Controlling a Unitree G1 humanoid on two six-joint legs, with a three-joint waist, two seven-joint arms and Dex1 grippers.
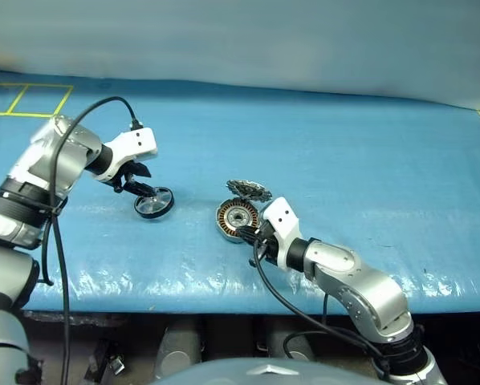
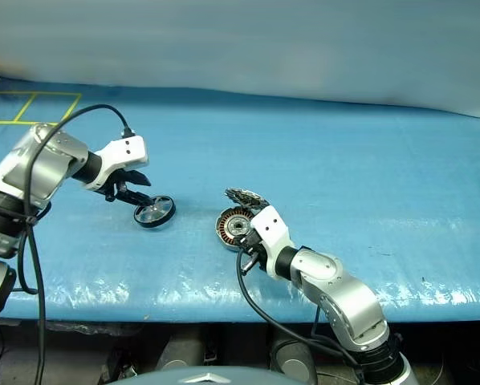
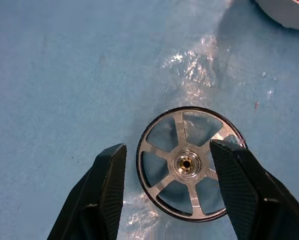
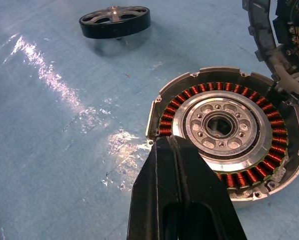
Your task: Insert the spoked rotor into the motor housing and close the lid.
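The spoked rotor point(image 3: 187, 164), a flat silver wheel with a dark rim, lies on the blue mat left of centre point(image 1: 153, 202). My left gripper point(image 3: 170, 146) hangs just above it, pointing down and open. One finger is beside the rim and the other finger point(image 3: 234, 170) overlaps its edge. The motor housing point(image 4: 222, 125) sits at mid table with its copper windings showing. Its lid point(image 1: 249, 190) stands swung open behind it. My right gripper point(image 4: 167, 141) is shut, with its tip at the housing's near rim.
The blue mat point(image 1: 344, 152) covers the whole table, and its front edge runs close below the housing. Yellow tape lines point(image 1: 31, 96) mark the far left corner. Black cables loop from both wrists.
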